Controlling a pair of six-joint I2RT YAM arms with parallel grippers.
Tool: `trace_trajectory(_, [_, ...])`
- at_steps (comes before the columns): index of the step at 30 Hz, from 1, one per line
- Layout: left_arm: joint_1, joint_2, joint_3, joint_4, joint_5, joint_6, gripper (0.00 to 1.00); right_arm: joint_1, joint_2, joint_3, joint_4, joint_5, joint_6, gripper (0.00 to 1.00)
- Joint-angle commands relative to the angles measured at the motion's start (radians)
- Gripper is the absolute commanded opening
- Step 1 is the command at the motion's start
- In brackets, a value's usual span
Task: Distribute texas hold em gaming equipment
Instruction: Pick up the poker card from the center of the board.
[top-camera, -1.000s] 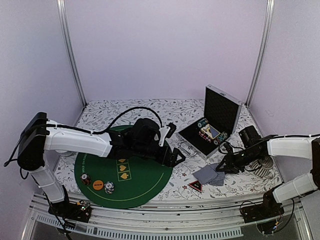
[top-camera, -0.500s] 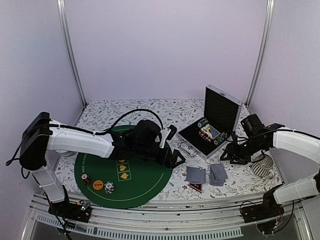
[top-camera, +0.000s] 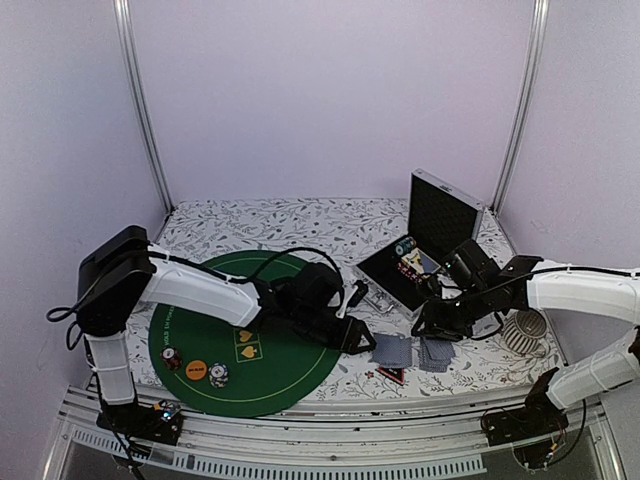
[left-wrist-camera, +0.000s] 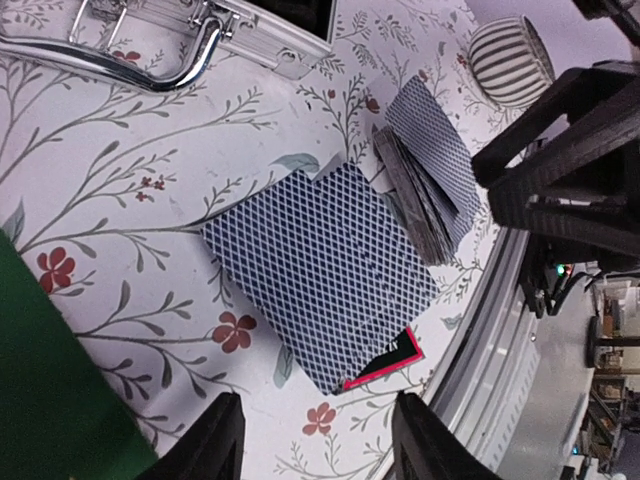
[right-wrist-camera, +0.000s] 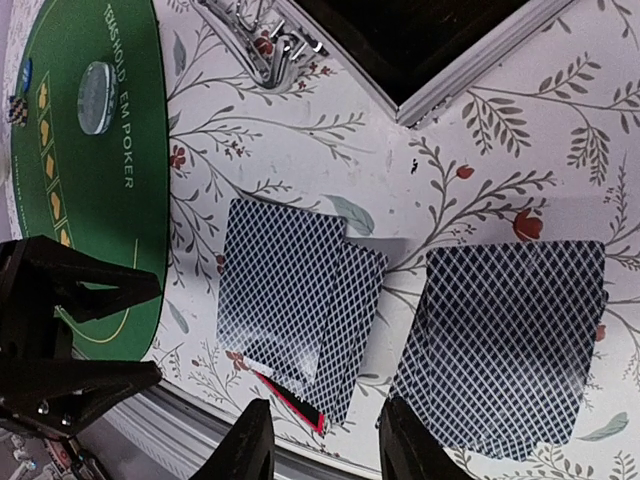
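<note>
Two piles of grey-blue-backed playing cards face down on floral table cover, between green poker mat and white ribbed cup: left pile roughly squared, right pile fanned, just beside each other. Red-black triangle token poking out from under near corner of left pile. Left gripper low at mat edge, just left of left pile, fingers spread, pinching nothing. Right gripper above far edge of right pile, fingers apart, empty. Small striped chip stacks and orange disc on near part of mat, clear disc also on mat. Open aluminium case behind piles.
</note>
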Motion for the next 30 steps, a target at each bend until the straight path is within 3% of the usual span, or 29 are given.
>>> trace_trajectory(1, [-0.006, 0.062, 0.061, 0.018, 0.027, -0.038, 0.53, 0.042, 0.082, 0.018, 0.084, 0.018, 0.072, 0.37])
trace_trajectory(14, [-0.005, 0.138, 0.089, 0.031, 0.038, -0.05, 0.44, 0.071, 0.208, 0.053, 0.092, 0.029, 0.081, 0.38])
trace_trajectory(18, [-0.006, 0.154, 0.094, 0.038, 0.047, -0.052, 0.35, 0.071, 0.225, 0.057, 0.091, 0.027, 0.077, 0.41])
trace_trajectory(30, [-0.004, 0.194, 0.109, 0.061, 0.081, -0.072, 0.34, 0.091, 0.275, 0.06, 0.127, 0.008, 0.084, 0.48])
